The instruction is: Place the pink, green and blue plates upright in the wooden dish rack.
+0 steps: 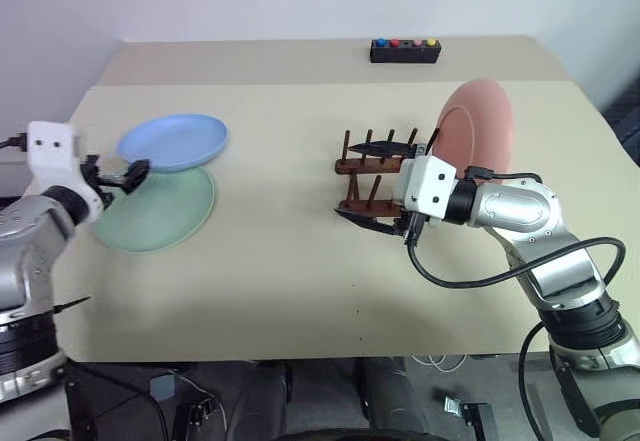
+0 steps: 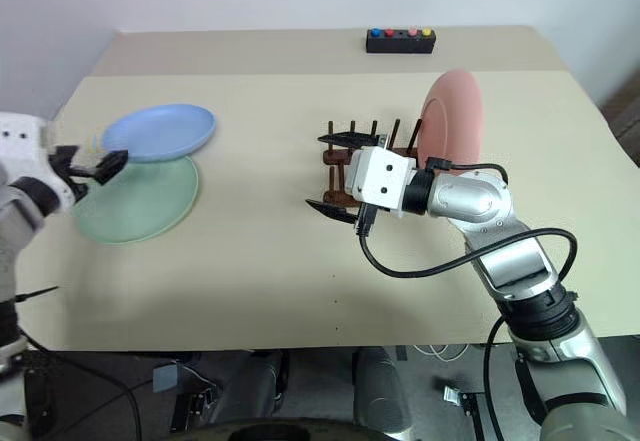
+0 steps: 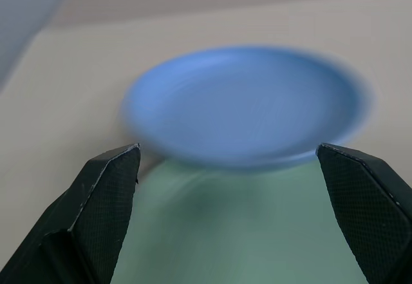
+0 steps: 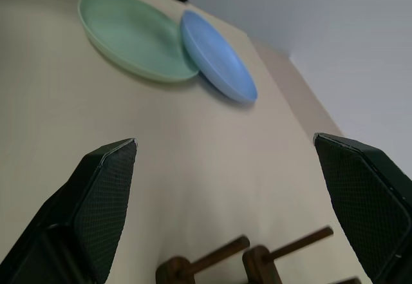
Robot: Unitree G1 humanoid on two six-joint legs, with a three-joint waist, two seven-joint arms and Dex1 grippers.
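Two grippers, both with fingers spread wide and nothing between them. The left gripper (image 1: pixel 128 174) was moving fast over the left part of the green plate, fingers (image 3: pixel 106 187) above it but not on it. The blue plate lay tilted, propped on the far edge of the green plate (image 1: pixel 160 211), both toward the left edge of the table (image 1: pixel 300 291). The right gripper (image 1: pixel 378 183) sat level, one finger over the wooden rack (image 1: pixel 365 176) and one at its near side, touching no plate. The pink plate (image 1: pixel 478 126) stood upright at the rack's right end, toward the right edge of the table, so one of three looked done. The black button box (image 1: pixel 405 51) sat well apart at the far edge.

Green plate looked like the step in hand. To do it well, I'd say slide one finger under the raised rim and one above, then close firmly before lifting, since a shallow smooth plate could slip. Lift clear of the blue one so it didn't drag. The right gripper should back off the rack so the pegs beside the pink plate stay free.
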